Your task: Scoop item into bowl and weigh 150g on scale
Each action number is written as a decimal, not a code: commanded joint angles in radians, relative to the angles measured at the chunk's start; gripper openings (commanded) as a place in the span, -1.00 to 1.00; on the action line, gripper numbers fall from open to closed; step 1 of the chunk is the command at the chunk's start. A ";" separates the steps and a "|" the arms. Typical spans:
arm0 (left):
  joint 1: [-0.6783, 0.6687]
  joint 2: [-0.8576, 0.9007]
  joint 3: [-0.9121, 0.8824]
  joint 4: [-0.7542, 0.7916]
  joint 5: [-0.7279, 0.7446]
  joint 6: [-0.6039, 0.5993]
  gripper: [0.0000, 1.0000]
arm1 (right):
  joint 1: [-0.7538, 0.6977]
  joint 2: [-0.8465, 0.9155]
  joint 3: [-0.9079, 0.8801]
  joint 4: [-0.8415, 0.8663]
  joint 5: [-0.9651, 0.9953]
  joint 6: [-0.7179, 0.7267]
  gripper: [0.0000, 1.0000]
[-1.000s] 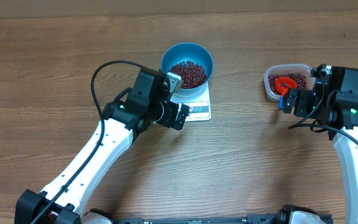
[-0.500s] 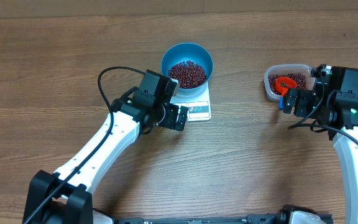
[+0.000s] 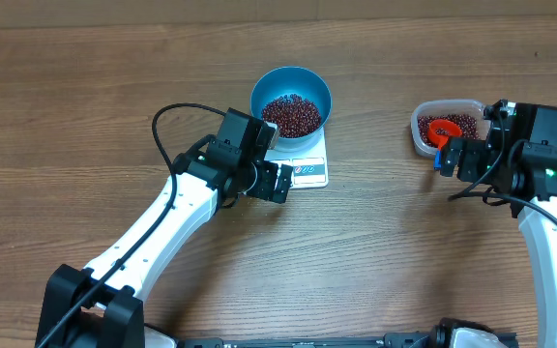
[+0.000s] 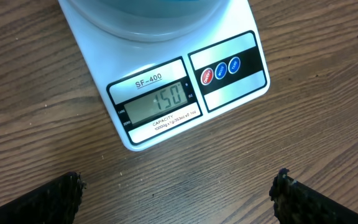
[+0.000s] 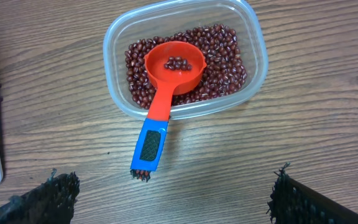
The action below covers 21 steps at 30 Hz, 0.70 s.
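Only left wrist view shows scale (image 4: 166,55) display (image 4: 157,102): 150. Overhead: blue bowl (image 3: 321,92) on scale, maroon beans (image 3: 291,114) piled inside. Left gripper (image 3: 280,181) just beside scale, right gripper (image 3: 450,155) well apart from scale; both spread wide, empty.

Orange scoop (image 5: 160,106) in clear tub (image 5: 258,57); wooden table (image 5: 316,130).

The scale (image 4: 98,62) is seen at 12 o'clock on the wooden counter (image 4: 303,149), with 150 shown on its display (image 4: 157,101). Three buttons (image 4: 221,70) are set at 3 o'clock of the display. The bowl (image 4: 146,2) is carried on it. The left gripper's (image 4: 178,196) jaws are spread wide at 7 and 5 o'clock.
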 commanded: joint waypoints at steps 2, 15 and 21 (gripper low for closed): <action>-0.003 0.009 -0.003 0.004 -0.010 -0.017 0.99 | -0.002 -0.020 0.024 0.003 -0.001 -0.005 1.00; -0.003 0.008 -0.002 0.005 -0.010 -0.017 0.99 | -0.002 -0.020 0.024 0.003 -0.001 -0.005 1.00; -0.003 -0.029 -0.002 0.008 -0.015 -0.001 0.99 | -0.002 -0.020 0.024 0.003 -0.001 -0.005 1.00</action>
